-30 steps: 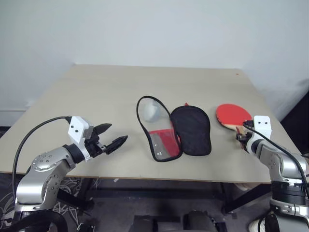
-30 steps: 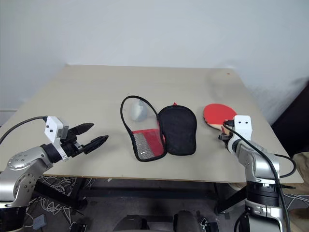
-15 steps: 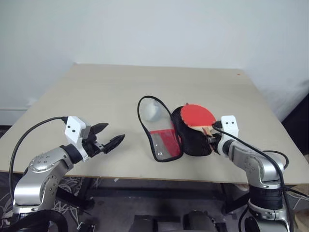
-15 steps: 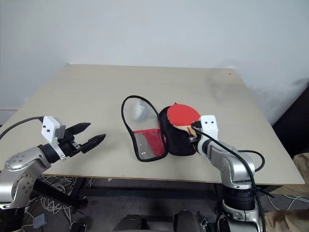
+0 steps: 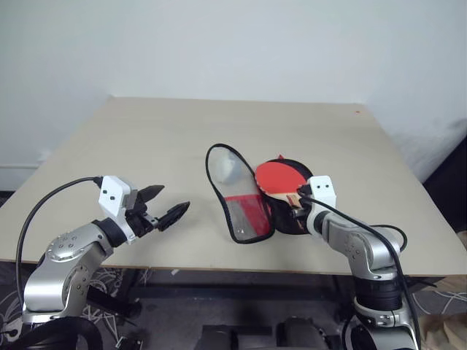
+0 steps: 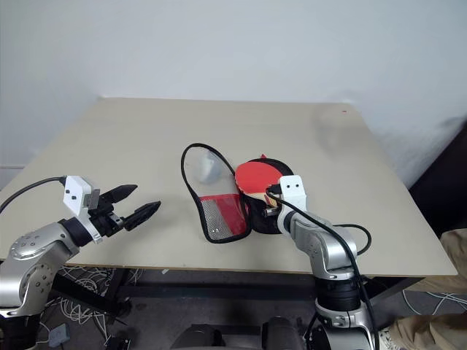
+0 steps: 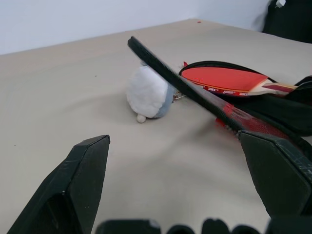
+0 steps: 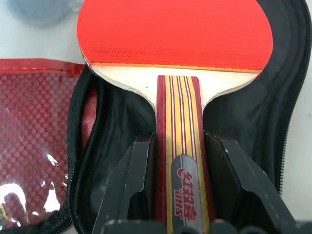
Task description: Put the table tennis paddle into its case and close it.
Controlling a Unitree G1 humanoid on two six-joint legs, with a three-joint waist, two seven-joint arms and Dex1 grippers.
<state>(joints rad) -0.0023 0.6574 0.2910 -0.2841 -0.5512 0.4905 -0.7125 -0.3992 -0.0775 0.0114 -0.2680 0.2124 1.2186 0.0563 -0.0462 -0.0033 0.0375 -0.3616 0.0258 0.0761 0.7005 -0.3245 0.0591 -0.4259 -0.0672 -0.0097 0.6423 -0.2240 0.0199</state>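
The table tennis paddle has a red face and a striped wooden handle. My right gripper is shut on that handle. It holds the paddle's face over the black-lined half of the case, and I cannot tell whether it touches the lining. The case lies unzipped in the middle of the table. Its other half, with a red mesh and clear pocket, stands tilted up on the left. My left gripper is open over the table, well to the left of the case, with nothing between its fingers.
A small grey-white plush charm lies behind the raised pocket half, chained to the case. The tan table has bare room to the left, right and back. A white wall stands behind it.
My right gripper has carried the paddle leftward from the table's right side to above the case's black half. The left arm has stayed where it was.
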